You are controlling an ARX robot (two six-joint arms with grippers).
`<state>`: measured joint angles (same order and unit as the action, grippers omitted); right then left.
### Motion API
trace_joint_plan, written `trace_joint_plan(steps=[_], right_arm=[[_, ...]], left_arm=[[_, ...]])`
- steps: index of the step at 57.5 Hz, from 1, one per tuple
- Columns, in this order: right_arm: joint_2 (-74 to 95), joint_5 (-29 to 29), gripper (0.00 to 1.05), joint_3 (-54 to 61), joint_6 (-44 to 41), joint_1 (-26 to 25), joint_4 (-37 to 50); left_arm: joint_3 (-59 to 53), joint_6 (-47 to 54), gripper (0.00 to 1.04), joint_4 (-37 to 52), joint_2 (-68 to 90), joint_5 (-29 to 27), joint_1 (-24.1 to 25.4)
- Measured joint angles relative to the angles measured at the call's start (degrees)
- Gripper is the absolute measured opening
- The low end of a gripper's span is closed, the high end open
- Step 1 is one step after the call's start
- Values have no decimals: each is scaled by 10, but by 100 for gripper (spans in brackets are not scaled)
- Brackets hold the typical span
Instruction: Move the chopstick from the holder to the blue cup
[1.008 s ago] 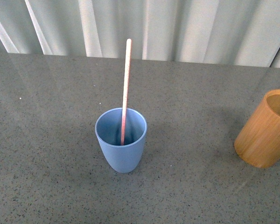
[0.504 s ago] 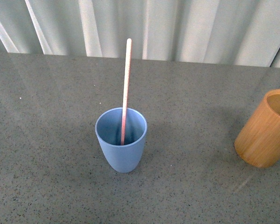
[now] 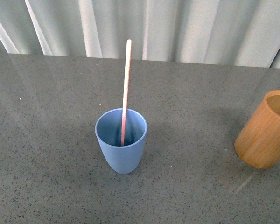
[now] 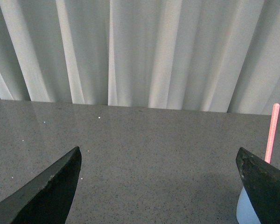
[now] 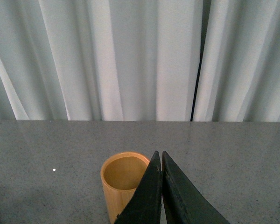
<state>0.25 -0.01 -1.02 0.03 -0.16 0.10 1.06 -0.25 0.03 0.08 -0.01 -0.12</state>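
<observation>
In the front view the blue cup [image 3: 121, 140] stands upright near the middle of the grey table, with the pink chopstick [image 3: 126, 84] standing in it, leaning against the far rim. The orange-tan holder [image 3: 266, 130] stands at the right edge; its inside looks empty. No gripper shows in the front view. In the left wrist view my left gripper [image 4: 158, 161] is open and holds nothing; the chopstick [image 4: 272, 133] and a sliver of the blue cup [image 4: 245, 210] show beside one finger. In the right wrist view my right gripper [image 5: 159, 156] is shut on nothing, just in front of the holder [image 5: 119, 184].
A pleated white curtain [image 3: 144, 28] hangs along the table's far edge. The table top [image 3: 46, 140] is speckled grey stone.
</observation>
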Motion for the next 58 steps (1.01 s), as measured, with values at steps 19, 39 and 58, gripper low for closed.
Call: trace_joint_plan(steps=[19, 39, 58], right_arm=[[0, 0, 66, 0, 0, 0, 0], [0, 0, 95, 0, 1, 0, 0], [0, 0, 95, 0, 1, 0, 0]], left_arm=[[0, 0, 98, 0, 0, 0, 0], [0, 0, 98, 0, 0, 0, 0], [0, 0, 98, 0, 0, 0, 0]])
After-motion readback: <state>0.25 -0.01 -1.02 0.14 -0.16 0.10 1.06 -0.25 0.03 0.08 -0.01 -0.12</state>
